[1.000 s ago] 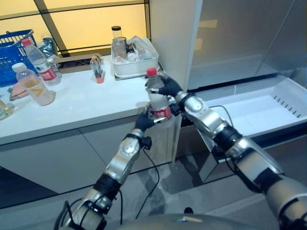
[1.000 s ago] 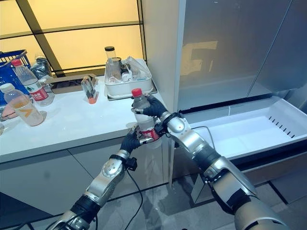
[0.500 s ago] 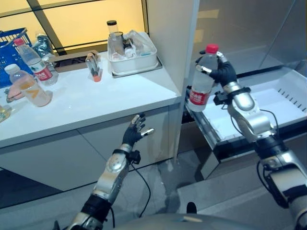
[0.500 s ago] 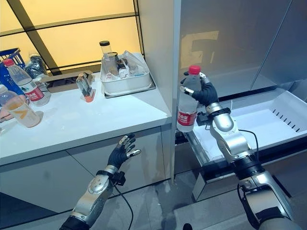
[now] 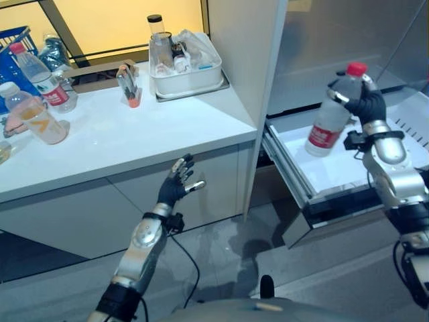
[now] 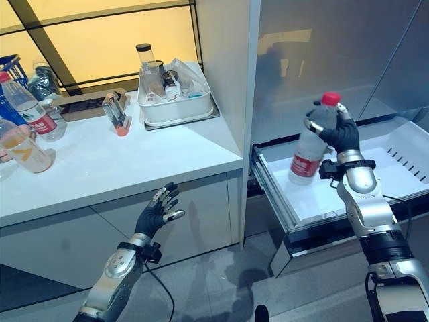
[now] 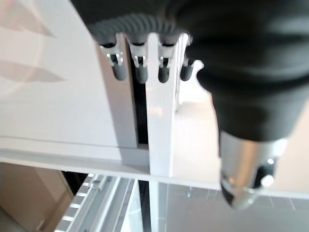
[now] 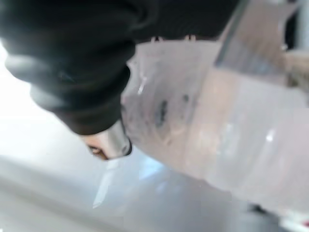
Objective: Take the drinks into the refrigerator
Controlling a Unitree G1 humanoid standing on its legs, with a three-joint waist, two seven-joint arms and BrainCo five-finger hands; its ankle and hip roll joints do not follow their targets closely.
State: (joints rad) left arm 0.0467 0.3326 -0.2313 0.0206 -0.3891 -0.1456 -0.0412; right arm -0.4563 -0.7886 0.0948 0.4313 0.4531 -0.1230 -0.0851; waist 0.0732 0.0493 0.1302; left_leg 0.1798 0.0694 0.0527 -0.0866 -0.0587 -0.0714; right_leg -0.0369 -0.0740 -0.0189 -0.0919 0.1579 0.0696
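One water bottle (image 5: 331,114) with a red cap and red label hangs tilted above the open white refrigerator drawer (image 5: 335,176), the right hand (image 5: 364,102) curled round its upper part. Lower left, the left hand (image 5: 176,185) hovers before the white counter (image 5: 134,137), fingers spread, holding nothing. Two more bottles (image 6: 27,107) stand near a blue basket (image 5: 13,50). Right wrist view: clear plastic, probably that bottle, against the palm.

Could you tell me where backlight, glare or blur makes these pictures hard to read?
Eye views: amber backlit window panels glow behind the counter, and a reflection smears the refrigerator door. Right wrist view: the water bottle in the right hand is a blur. Left wrist view: the left hand looms dark and soft.
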